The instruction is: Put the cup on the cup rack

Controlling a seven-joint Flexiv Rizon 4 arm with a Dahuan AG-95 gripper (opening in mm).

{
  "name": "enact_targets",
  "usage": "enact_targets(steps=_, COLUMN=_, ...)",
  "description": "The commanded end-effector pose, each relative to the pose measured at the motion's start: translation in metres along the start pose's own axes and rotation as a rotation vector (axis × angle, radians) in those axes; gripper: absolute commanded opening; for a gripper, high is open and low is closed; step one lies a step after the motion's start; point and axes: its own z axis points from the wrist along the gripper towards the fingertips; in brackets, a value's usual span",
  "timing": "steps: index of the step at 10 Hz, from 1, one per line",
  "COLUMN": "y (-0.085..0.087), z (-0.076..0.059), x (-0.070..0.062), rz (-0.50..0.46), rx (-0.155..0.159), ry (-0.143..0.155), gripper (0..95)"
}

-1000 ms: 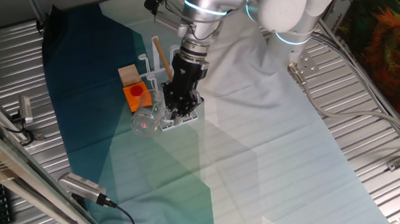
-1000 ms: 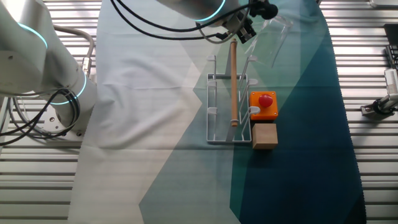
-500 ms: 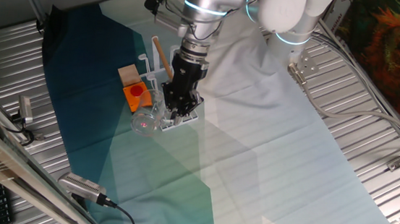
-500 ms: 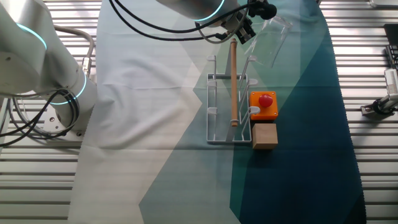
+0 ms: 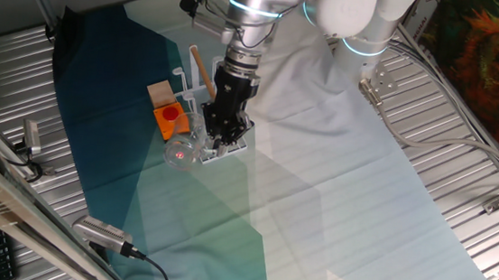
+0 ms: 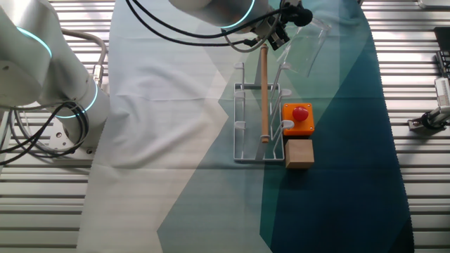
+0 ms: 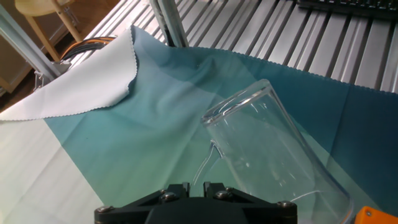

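Note:
The clear glass cup [image 7: 267, 149] hangs tilted above the teal cloth, with its thin handle running down between my fingertips. My gripper [image 7: 196, 186] is shut on that handle. In one fixed view the gripper [image 5: 215, 133] stands over the near end of the white cup rack [image 5: 200, 99], with the cup [image 5: 181, 149] beside it. In the other fixed view the cup [image 6: 307, 43] is held by the gripper [image 6: 278, 36] just past the far end of the rack [image 6: 240, 133].
An orange box with a red button [image 6: 298, 118] and a wooden block [image 6: 299, 153] sit against the rack's side. A wooden rod [image 6: 264, 91] lies along the rack. The arm's base [image 6: 42, 70] stands at the left. Metal slats surround the cloth.

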Motion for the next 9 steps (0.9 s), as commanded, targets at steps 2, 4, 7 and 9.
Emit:
enact_targets(steps=2, y=-0.0017, z=0.004, x=0.0005, rz=-0.007, rx=-0.002, ry=-0.016, gripper=0.0)
enact_targets(steps=4, y=-0.0023, z=0.0053, x=0.0014, rz=-0.01, rx=-0.002, ry=-0.018, gripper=0.0)
enact_targets(steps=7, y=-0.0031, z=0.0071, x=0.0026, rz=-0.014, rx=-0.002, ry=-0.02, gripper=0.0)
enact_targets(steps=9, y=-0.0041, z=0.0091, x=0.0041, rz=-0.018, rx=-0.002, ry=-0.024, gripper=0.0)
